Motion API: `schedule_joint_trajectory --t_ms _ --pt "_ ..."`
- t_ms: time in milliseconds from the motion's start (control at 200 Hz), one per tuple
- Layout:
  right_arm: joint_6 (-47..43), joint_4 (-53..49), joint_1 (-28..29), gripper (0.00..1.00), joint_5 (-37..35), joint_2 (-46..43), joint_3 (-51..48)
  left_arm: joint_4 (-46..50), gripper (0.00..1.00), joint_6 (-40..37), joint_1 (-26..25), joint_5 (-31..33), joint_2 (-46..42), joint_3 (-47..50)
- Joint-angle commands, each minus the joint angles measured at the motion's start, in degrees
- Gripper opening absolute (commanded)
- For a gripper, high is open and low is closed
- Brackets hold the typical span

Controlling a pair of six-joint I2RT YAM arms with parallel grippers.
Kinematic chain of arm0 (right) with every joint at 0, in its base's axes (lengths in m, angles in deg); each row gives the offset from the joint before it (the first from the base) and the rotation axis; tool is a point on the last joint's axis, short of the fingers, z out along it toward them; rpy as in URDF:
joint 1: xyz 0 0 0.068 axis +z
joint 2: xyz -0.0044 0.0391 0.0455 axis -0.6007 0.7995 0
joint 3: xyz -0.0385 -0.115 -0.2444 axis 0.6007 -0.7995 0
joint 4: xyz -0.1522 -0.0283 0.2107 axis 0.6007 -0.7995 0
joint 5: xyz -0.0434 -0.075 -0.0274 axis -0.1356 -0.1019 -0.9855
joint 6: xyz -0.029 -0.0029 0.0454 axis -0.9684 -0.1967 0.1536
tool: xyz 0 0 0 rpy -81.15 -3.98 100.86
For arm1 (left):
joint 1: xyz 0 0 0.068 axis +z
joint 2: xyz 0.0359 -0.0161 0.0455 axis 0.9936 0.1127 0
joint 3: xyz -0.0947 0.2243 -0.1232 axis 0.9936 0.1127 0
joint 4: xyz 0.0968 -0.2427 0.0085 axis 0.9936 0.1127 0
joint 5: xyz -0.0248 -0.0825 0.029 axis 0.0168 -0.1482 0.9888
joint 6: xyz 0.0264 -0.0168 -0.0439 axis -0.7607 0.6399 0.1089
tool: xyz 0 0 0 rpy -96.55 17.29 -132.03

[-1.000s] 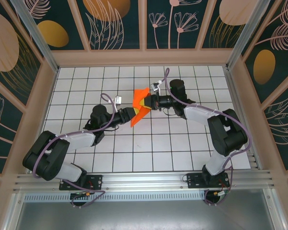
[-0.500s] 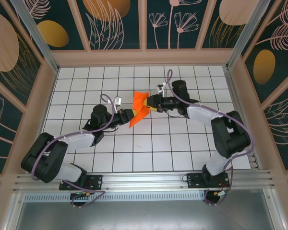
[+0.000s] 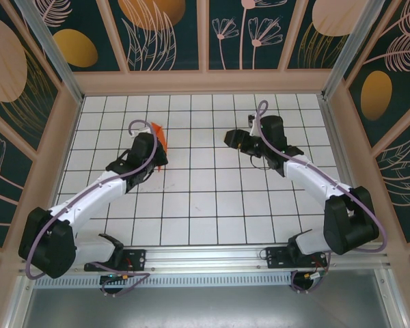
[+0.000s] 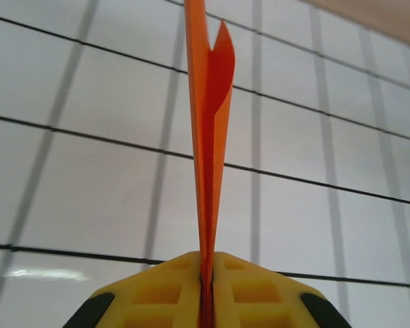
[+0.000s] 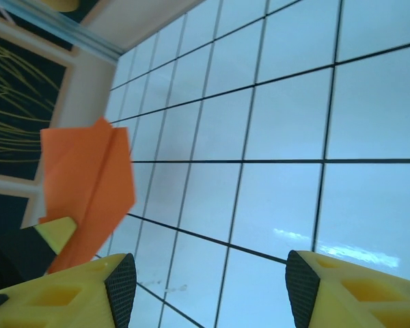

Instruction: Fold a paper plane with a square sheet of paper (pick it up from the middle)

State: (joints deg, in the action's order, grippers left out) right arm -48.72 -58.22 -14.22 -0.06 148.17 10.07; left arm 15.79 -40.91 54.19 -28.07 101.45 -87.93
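Note:
The paper plane (image 4: pixel 208 137), bright orange and folded flat, stands edge-on out of my left gripper (image 4: pixel 206 290), whose yellow jaws are shut on its lower edge. From above, the paper plane (image 3: pixel 158 134) sticks up at the left gripper (image 3: pixel 155 143), over the left part of the white grid table (image 3: pixel 205 198). My right gripper (image 3: pixel 229 139) hangs about two grid cells to its right, apart from it. In the right wrist view the right gripper (image 5: pixel 212 280) is open with nothing between its fingers (image 5: pixel 121 287), and the paper plane (image 5: pixel 89 184) shows side-on at the left with a centre crease.
Wooden walls (image 3: pixel 205 82) with dark patterned panels close in the table at the back and on both sides. A metal rail (image 3: pixel 205 256) carrying both arm bases runs along the near edge. Bare grid cells lie between the two arms.
My right gripper has opened, let go of the orange paper and drawn back to the right. The left arm has swung left and back, carrying the paper shut in its jaws.

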Motion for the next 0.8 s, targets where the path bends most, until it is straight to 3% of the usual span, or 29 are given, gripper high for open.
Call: schedule_joint_trajectory --t_ms 0,150,320,525,796 --pt "-0.7 -0.6 0.1 0.62 -2.7 0.8 -0.5 15.5 0.12 -1.7 -1.6 16.4 4.8 -3.2" --pt "-0.5 -1.0 0.1 0.62 -2.6 1.9 -0.2 18.9 0.12 0.4 -4.6 23.2 13.4 -6.7" --pt "-0.3 -1.3 0.0 0.62 -3.1 2.4 -0.3 18.2 0.14 1.6 -7.3 23.1 22.3 -10.9" --pt "0.0 -1.7 0.0 0.62 -3.6 3.0 -0.5 11.1 0.26 1.7 -9.1 14.3 28.0 -11.7" --pt "-0.2 -2.4 0.2 0.61 -3.2 4.1 -0.1 3.6 0.51 1.1 -9.0 4.4 24.1 -8.1"
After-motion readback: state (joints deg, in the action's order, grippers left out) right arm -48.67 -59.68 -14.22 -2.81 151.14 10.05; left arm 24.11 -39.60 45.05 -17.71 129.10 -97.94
